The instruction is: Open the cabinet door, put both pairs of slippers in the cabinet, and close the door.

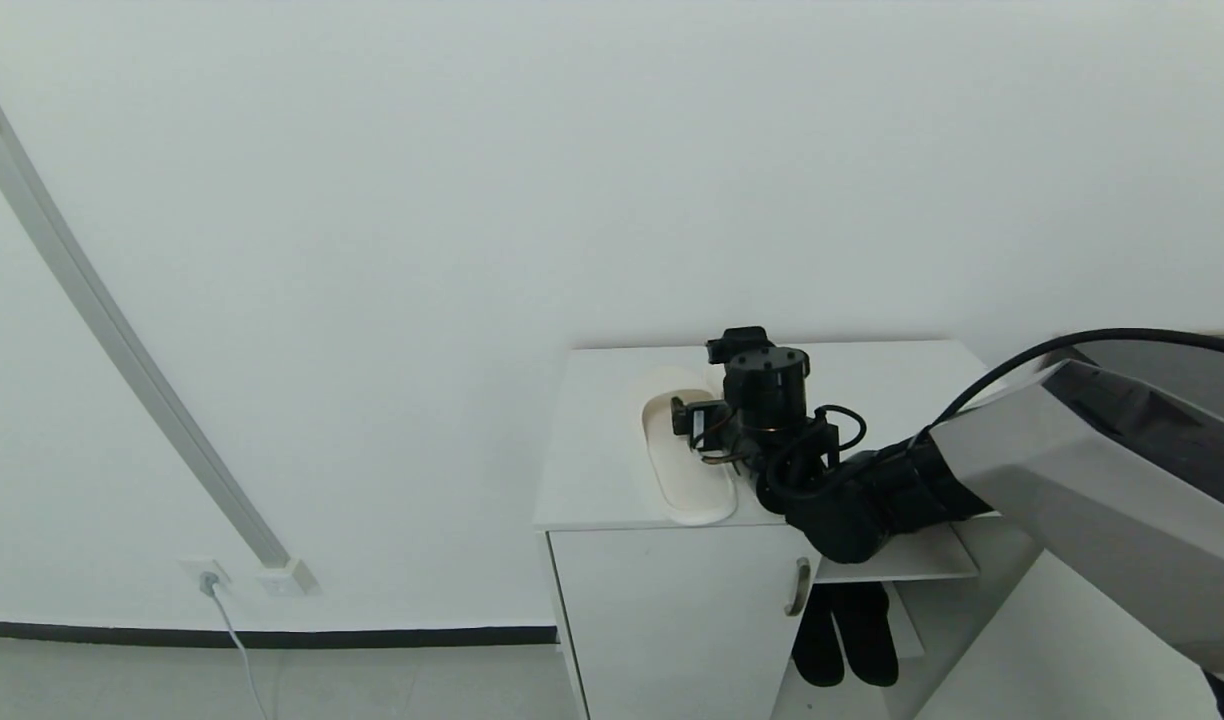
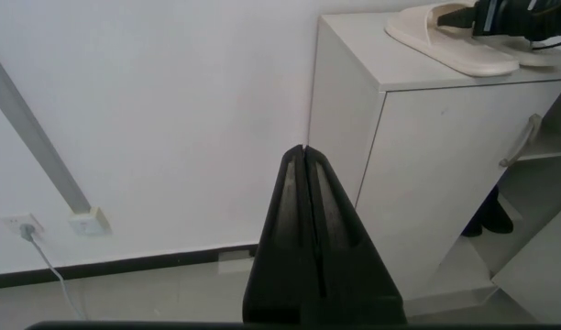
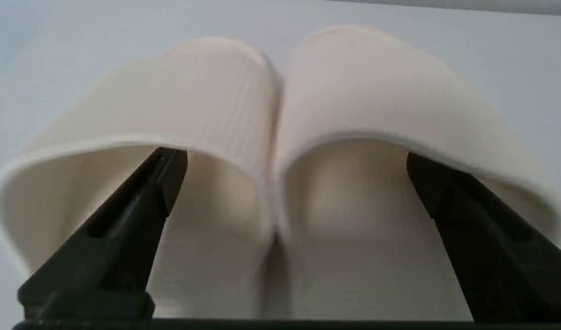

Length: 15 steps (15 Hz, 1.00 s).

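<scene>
- Cream slippers (image 3: 280, 119) sit side by side on top of the cabinet (image 1: 672, 620), near its front edge.
- Right pincer (image 3: 294, 165) is spread wide, one finger in each slipper's mouth, gripping nothing.
- Black slippers (image 1: 844, 630) lie inside the cabinet.
- I judge this the second pickup; next I squeeze both uppers together, then lift.
- Left pincer (image 2: 305, 183), fingers pressed together, is held out level in front of the cabinet.

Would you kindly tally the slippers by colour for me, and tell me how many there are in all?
Cream slippers: 2, on top of the cabinet
Black slippers: 2, low inside the cabinet
Total: 4
</scene>
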{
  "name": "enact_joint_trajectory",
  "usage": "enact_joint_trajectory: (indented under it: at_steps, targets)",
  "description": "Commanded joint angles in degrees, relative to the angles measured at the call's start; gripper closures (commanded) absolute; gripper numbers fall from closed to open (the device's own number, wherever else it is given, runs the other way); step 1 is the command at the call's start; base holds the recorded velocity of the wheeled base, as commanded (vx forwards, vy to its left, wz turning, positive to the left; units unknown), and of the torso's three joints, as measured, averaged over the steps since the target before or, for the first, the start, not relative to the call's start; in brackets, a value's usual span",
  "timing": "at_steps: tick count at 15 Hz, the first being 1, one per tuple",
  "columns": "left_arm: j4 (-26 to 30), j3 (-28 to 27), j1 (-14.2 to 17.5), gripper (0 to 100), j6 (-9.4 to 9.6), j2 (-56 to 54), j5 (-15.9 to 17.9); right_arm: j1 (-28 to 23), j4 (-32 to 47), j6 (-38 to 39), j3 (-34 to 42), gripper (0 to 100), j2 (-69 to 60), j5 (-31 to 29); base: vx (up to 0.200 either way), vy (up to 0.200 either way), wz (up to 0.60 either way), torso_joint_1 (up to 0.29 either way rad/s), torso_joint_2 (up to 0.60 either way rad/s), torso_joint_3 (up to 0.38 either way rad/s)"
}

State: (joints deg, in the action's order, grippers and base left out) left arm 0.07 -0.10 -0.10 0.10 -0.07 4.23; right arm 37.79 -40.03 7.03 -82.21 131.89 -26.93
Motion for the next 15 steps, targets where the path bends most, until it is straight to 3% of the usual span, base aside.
enact_joint_trajectory:
  at_steps: [1,6,7,15]
  targets:
    - [0.0,0.0,0.0,100,-0.01,0.1,0.0,0.2,0.7,-0.1,-1.8,0,0.7,0.6,0.0,0.0,0.0,0.0,0.0,0.0]
    - [0.0,0.0,0.0,100,-0.01,0.1,0.0,0.4,3.1,-0.2,-5.5,0,2.2,0.7,0.0,0.0,0.0,0.0,0.0,0.0]
    - [0.0,0.0,0.0,100,0.08,0.1,0.0,0.4,4.0,-0.4,-6.1,100,2.4,0.7,0.0,0.0,0.0,0.0,0.0,0.0]
    - [0.0,0.0,0.0,100,-0.01,0.1,0.0,0.5,4.3,-0.4,-6.2,100,2.3,0.7,0.0,0.0,0.0,0.0,0.0,0.0]
